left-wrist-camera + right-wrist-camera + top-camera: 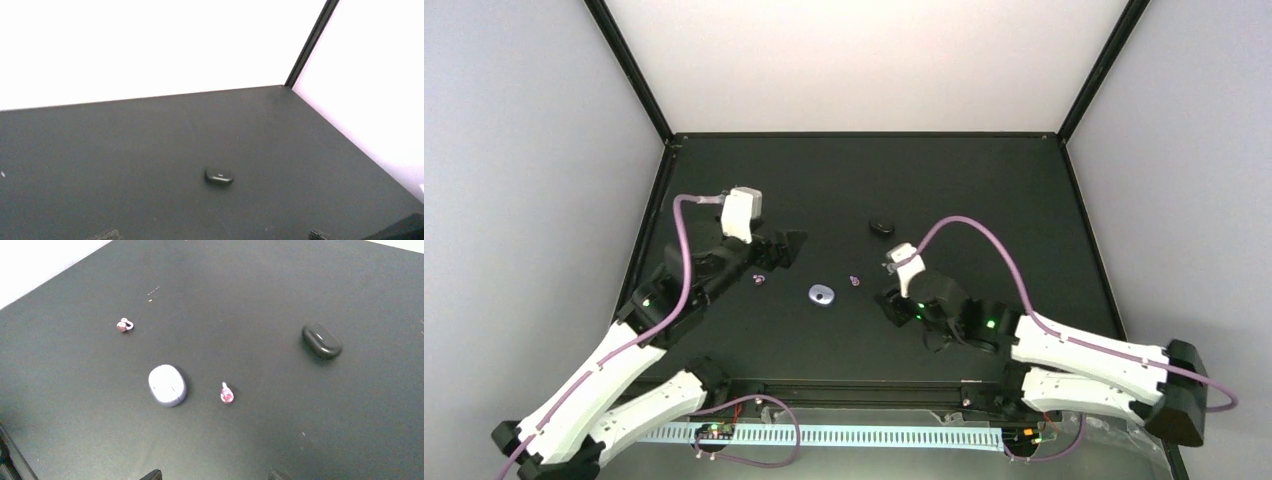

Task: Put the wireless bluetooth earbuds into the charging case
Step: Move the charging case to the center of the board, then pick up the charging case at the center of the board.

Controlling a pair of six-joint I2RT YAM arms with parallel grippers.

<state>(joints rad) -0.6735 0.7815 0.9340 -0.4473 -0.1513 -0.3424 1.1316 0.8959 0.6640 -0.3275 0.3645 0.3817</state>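
Note:
The lavender charging case (822,295) lies on the black table with its lid down; it also shows in the right wrist view (167,385). One lilac earbud (759,279) lies to its left, just in front of my left gripper (787,246). The other earbud (855,281) lies right of the case. Both buds show in the right wrist view, one far left (123,325) and one beside the case (227,394). My right gripper (890,303) is open and empty, right of that bud. My left gripper is open and empty; only its fingertips (107,234) show at the left wrist view's bottom edge.
A small black oval object (882,227) lies behind the case, toward the middle of the table; it shows in the left wrist view (219,176) and the right wrist view (321,340). White walls with black frame posts (634,70) enclose the table.

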